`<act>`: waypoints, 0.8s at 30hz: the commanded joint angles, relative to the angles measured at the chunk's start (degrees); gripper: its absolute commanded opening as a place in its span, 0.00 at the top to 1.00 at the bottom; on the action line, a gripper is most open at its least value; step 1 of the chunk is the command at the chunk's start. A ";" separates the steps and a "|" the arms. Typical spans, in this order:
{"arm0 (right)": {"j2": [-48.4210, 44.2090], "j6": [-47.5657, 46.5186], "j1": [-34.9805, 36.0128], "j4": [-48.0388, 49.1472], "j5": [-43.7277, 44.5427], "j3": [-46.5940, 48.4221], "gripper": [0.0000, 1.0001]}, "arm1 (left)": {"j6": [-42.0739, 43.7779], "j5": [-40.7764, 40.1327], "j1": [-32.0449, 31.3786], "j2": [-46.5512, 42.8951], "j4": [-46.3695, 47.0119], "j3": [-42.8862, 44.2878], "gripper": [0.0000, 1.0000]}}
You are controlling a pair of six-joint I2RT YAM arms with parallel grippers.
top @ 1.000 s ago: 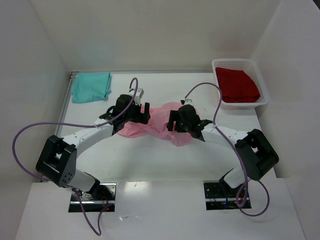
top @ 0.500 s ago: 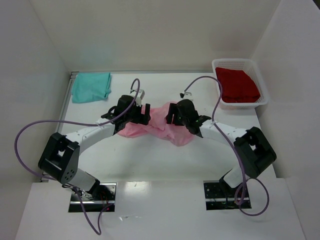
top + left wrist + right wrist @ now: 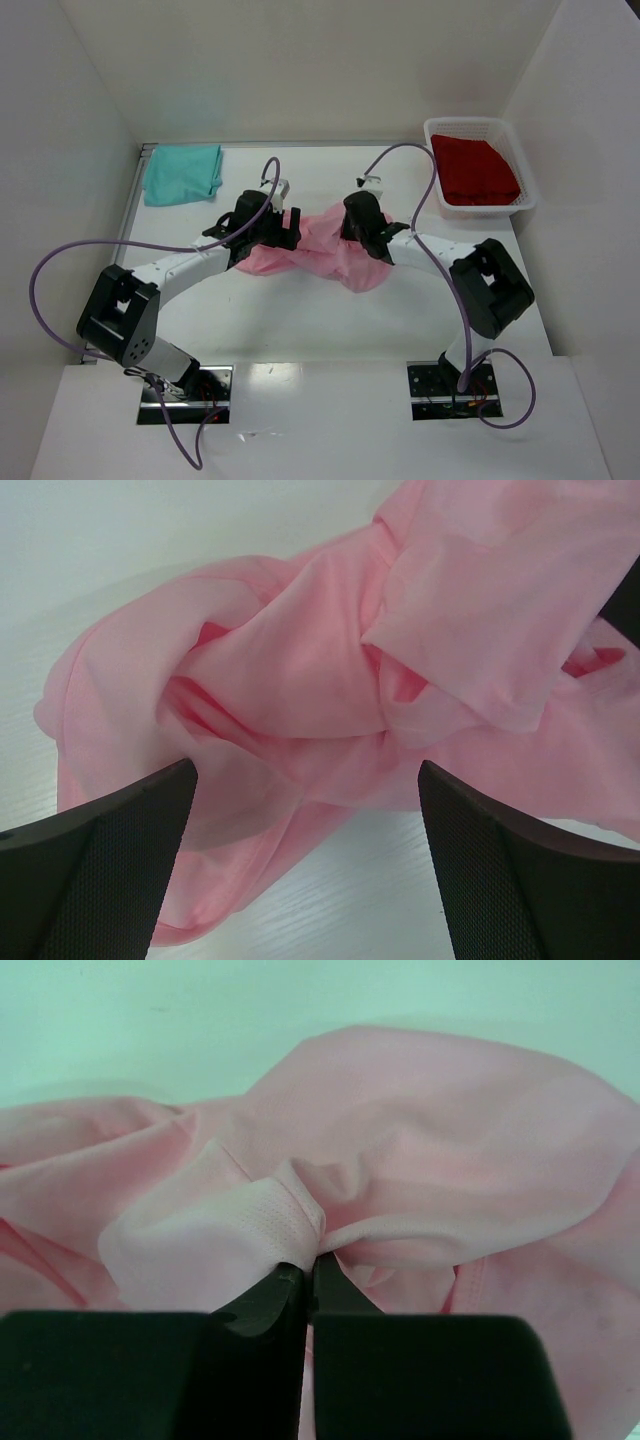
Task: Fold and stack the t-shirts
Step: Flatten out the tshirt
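Observation:
A crumpled light pink t-shirt [image 3: 315,248] lies in the middle of the table. Over its left end hangs my left gripper [image 3: 285,225], open, its fingers [image 3: 95,865] standing wide on either side of the bunched pink cloth [image 3: 330,680], with nothing gripped between the tips. My right gripper [image 3: 360,222] is on the shirt's upper right part, shut on a pinched fold of the pink t-shirt [image 3: 270,1230]; its jaws meet with the cloth caught at the tips [image 3: 310,1265]. A folded teal t-shirt [image 3: 182,173] lies at the back left. A red t-shirt [image 3: 474,170] sits in the basket.
A white plastic basket [image 3: 528,178] stands at the back right against the side wall. White walls close in the table at the back and on both sides. Purple cables [image 3: 60,262] loop off both arms.
My right gripper has moved toward the back over the pink shirt and shut on a fold of it. The left gripper has barely moved and stays open.

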 commanded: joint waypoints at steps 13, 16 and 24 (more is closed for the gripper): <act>-11.03 -6.49 -2.48 -0.62 4.44 16.47 1.00 | 0.56 -0.27 -0.11 1.59 2.01 1.19 0.01; -12.18 -7.98 -2.48 -1.16 3.91 17.80 1.00 | 0.56 0.26 -0.11 2.20 2.63 1.19 0.01; -15.08 -9.03 -2.48 -1.16 -1.18 19.20 1.00 | -0.58 -1.74 -0.11 2.82 2.63 1.19 0.01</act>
